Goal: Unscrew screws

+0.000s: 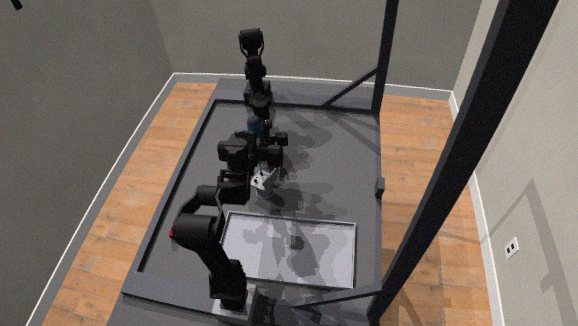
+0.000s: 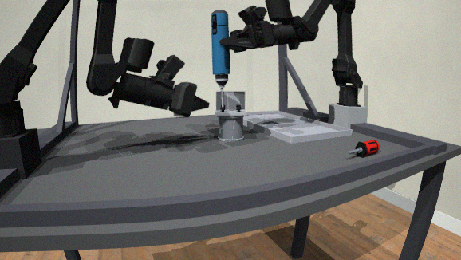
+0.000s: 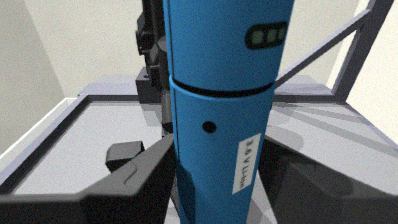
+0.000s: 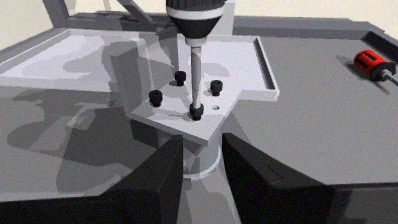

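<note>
The blue electric screwdriver point(image 1: 253, 124) point(image 2: 220, 48) point(image 3: 220, 65) stands upright in my left gripper point(image 2: 226, 42) point(image 3: 215, 141), which is shut on its barrel. Its bit point(image 4: 196, 75) meets the head of the near screw point(image 4: 196, 111) on the bracket point(image 4: 220, 122) point(image 2: 235, 96). Other black screws point(image 4: 155, 97) point(image 4: 180, 77) point(image 4: 216, 87) stand with shank showing under their heads. A small empty hole lies beside the near screw. The joint module point(image 2: 230, 127) stands upright under the bracket. My right gripper point(image 2: 206, 104) point(image 4: 202, 141) is partly open and empty, beside the module and clear of it.
A shallow white tray point(image 2: 319, 136) point(image 4: 270, 95) lies beyond the module. A red screwdriver point(image 2: 371, 147) point(image 4: 371, 63) lies on its side, near the table's edge in the exterior view. Both arms come close together around the module. A raised rim edges the table.
</note>
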`<move>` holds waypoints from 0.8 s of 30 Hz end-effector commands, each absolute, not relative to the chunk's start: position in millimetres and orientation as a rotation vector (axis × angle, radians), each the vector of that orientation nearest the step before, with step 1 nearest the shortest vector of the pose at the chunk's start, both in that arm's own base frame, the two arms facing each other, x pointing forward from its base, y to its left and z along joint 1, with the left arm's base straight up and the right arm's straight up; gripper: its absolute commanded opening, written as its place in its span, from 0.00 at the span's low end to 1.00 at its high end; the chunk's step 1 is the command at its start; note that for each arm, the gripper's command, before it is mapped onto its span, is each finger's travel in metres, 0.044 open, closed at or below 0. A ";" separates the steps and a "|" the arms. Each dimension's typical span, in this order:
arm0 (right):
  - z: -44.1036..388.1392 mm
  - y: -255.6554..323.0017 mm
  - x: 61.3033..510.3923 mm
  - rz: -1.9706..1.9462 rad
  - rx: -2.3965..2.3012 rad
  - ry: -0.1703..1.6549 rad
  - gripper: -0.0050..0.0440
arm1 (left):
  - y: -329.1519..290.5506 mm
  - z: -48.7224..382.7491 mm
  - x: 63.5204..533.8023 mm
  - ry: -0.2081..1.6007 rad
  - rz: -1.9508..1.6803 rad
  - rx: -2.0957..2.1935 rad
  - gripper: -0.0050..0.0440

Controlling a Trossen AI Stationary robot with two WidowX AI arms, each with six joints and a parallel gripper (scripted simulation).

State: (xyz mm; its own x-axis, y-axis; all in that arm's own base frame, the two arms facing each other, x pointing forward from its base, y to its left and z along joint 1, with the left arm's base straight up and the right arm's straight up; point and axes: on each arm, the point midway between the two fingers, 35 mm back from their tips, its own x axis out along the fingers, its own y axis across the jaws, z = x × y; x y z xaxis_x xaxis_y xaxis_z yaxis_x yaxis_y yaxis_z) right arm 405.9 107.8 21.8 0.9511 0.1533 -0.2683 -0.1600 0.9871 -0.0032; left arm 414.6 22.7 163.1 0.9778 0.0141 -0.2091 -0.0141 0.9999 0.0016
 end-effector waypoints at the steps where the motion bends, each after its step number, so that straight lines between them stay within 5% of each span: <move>1: 24.9 112.4 429.8 0.163 -0.020 0.246 0.31 | 23.9 175.3 416.7 0.181 0.017 0.002 0.43; 15: 20.8 118.4 456.7 0.164 -0.019 0.244 0.31 | 23.9 175.3 416.7 0.181 0.017 0.002 0.43; 24: 24.4 118.2 455.0 0.162 -0.016 0.237 0.16 | 23.9 175.3 416.7 0.181 0.017 0.002 0.43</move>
